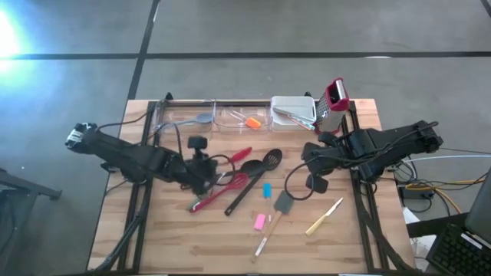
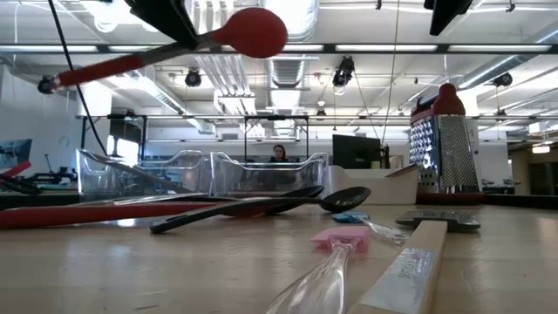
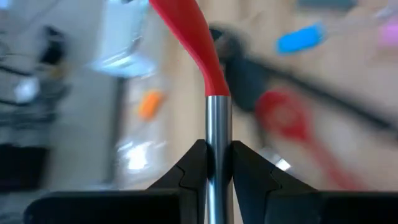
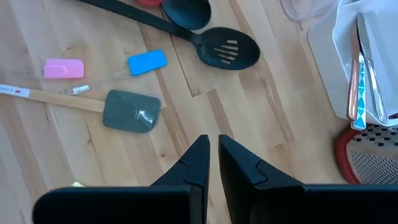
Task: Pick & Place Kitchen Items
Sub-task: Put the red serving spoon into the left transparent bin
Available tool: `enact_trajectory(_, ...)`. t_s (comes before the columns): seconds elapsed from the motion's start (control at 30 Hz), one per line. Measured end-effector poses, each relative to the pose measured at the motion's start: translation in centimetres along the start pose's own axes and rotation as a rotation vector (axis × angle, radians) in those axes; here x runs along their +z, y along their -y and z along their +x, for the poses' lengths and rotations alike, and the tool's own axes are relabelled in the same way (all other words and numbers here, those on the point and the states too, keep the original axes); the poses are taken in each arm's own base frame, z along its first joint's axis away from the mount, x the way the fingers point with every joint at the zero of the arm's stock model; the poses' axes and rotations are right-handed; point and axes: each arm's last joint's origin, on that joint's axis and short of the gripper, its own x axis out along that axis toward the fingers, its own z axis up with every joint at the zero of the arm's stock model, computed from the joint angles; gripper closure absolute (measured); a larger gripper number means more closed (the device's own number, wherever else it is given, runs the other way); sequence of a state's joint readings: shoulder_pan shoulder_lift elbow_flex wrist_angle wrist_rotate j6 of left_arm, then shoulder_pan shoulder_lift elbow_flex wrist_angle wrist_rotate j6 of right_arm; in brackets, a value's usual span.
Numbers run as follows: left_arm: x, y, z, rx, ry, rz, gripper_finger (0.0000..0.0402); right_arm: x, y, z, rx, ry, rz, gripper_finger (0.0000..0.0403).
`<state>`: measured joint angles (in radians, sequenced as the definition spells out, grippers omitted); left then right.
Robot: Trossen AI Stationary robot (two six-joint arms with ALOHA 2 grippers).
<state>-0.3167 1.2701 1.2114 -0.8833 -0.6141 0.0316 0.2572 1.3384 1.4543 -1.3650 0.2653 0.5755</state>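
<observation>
The red spoon [image 3: 189, 37] is up in the air, clamped by its steel shank between the fingers of the left tool [image 3: 217, 163], and the grip sits low on the handle so the red bowl end sticks out ahead — a sensible hold, I'd say, for steering that end into a tub. In the low view the spoon [image 2: 255, 31] hangs well above the surface [image 2: 131, 270], clear of everything lying there. From overhead, the left tool [image 1: 201, 163] is left of centre, above the clutter of a second red spoon [image 1: 222, 192] and the two black pieces, the slotted spoon [image 1: 271, 159] and the ladle [image 1: 247, 166], which lie overlapping at the heads, angled across the middle. Further right lie the blue scraper [image 1: 267, 189], the grey scraper [image 1: 284, 205], the pink scraper [image 1: 260, 221] and a yellow-handled knife [image 1: 324, 218], all untouched and well spread, easy pickings one at a time. Along the far edge stand the clear tubs [image 1: 213, 116] and the white tub [image 1: 294, 112], the likely drop spots, with the box grater [image 1: 333, 98] just beside them on the right. The right tool [image 4: 212, 158] waits over bare wood on the right, fingers together and empty, keeping out of the lane.
</observation>
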Motion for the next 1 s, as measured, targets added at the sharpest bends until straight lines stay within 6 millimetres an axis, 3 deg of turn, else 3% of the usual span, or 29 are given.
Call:
enact_trajectory(0.13, -0.1, -2.4, -1.3, 0.118, -0.102, 0.092, 0.0343, 0.3, -0.1, 0.1, -0.009, 0.038, 0.008, 0.0376)
enact_trajectory(0.27, -0.9, -5.4, -1.3, 0.176, -0.212, 0.092, 0.0343, 0.4, -0.3, 0.5, -0.018, 0.07, 0.012, 0.0376)
enact_trajectory(0.63, -6.2, -14.3, 0.2, 0.216, -0.579, 0.08, 0.0343, -0.8, -0.4, 3.4, -0.06, 0.004, -0.022, 0.0376)
enact_trajectory(0.8, -8.2, -16.6, 1.6, 0.187, -0.707, 0.128, 0.0343, -1.6, -0.4, 5.0, -0.087, -0.039, -0.049, 0.0376)
enact_trajectory(1.0, -10.5, -17.7, 3.9, 0.13, -0.836, 0.142, 0.0343, -2.1, -0.4, 6.2, -0.095, -0.052, -0.067, 0.0376)
